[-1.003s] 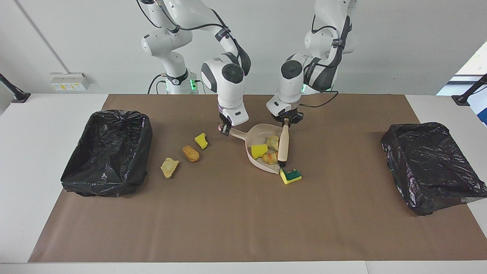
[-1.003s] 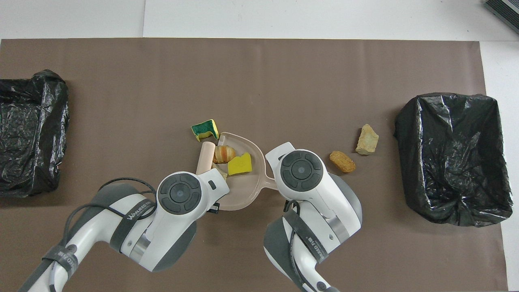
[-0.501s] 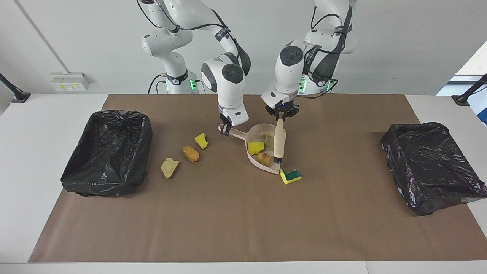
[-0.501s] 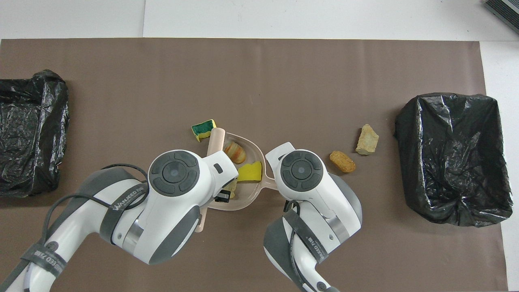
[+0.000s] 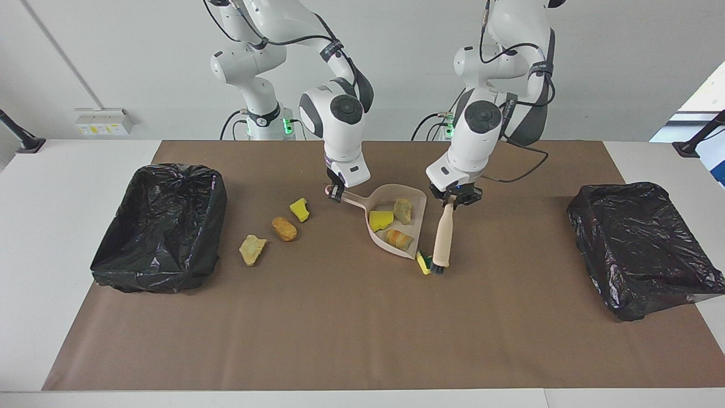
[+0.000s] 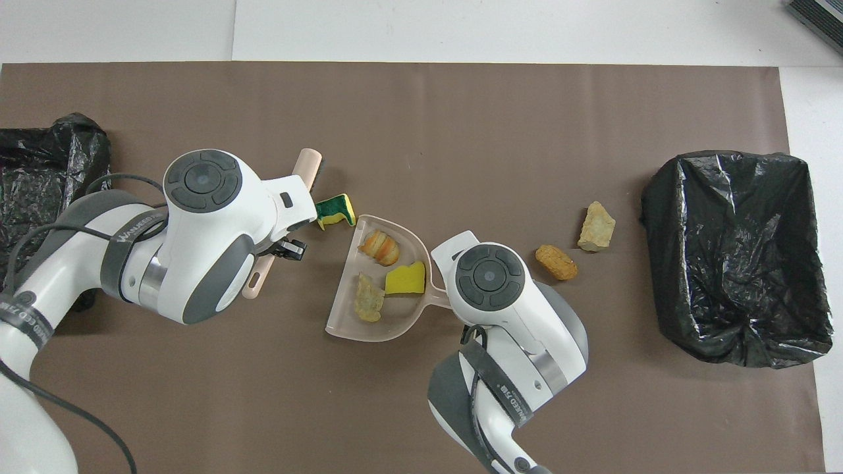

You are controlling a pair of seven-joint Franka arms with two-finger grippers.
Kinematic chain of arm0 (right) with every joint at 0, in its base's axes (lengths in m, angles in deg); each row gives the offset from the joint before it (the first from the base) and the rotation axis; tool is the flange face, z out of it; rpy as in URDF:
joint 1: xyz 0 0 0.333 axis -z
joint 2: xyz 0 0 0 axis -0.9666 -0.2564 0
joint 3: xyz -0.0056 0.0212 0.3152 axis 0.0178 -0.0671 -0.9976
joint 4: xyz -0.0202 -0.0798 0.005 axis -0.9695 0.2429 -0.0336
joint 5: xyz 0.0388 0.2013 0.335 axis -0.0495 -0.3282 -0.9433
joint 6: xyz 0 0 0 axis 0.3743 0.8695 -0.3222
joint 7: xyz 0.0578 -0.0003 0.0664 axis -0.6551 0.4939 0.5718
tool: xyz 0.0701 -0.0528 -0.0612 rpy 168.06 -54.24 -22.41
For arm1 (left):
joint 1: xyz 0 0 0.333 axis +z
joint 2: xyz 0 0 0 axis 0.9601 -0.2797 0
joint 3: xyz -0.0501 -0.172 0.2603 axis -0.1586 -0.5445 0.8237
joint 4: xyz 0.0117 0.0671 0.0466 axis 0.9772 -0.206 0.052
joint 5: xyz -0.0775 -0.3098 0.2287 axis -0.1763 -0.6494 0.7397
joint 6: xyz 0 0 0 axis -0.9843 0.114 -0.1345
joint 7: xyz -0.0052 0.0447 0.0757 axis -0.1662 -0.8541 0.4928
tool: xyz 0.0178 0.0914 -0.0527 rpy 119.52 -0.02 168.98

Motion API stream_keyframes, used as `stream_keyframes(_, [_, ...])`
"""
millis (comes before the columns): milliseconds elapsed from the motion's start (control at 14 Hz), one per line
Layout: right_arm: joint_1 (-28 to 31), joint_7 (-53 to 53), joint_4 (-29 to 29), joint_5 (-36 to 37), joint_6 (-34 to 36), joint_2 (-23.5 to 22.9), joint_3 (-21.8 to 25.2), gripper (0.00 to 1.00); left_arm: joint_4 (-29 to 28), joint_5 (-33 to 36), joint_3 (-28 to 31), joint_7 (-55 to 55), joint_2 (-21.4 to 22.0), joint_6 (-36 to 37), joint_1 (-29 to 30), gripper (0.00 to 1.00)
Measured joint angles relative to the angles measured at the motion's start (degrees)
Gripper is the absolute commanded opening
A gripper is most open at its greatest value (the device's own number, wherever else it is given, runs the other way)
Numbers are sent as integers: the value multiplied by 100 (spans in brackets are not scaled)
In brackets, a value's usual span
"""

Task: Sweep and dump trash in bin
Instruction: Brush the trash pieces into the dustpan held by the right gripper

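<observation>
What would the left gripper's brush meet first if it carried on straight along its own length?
Probably the brown mat beside the green-faced sponge: the left gripper holds the brush bristles-down there.

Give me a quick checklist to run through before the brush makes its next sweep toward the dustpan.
1. Left hand shut on the brush handle: ok.
2. Right hand shut on the dustpan handle: ok.
3. Brush bristles down beside the green-faced sponge, which lies at the dustpan's open edge: ok.
4. Three scraps already inside the dustpan, namely yellow sponge bit, tan chunk, bread-like chunk: ok.
5. All trash collected: not ok; three scraps lie on the mat toward the right arm's bin.
6. Dustpan lip flat on the mat: cannot tell.
</observation>
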State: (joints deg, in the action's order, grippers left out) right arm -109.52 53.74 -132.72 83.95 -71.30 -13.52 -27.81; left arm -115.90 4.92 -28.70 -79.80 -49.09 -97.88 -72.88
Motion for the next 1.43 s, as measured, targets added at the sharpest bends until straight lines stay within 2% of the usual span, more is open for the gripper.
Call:
stream_keyframes(215, [0,-1,0,0,0,0,0,0,238,29,4,-811,-283,-11,182,0])
stream_keyframes(501, [0,-2,0,0,0,0,0,0,208,29,-67,-1100,-286,455,231,0])
stream_keyframes(716, [0,-2,0,0,0,0,0,0,6,-122,-211,-1100,-191,523,197,0])
stream_keyframes(1146, [0,-4,0,0,0,0,0,0,-756,-802,-285,-1109,539,816,-87,0])
stream_keyframes(1433, [0,-4,0,0,0,0,0,0,-991,-1189,-289,-983,1016,1052,-450,0])
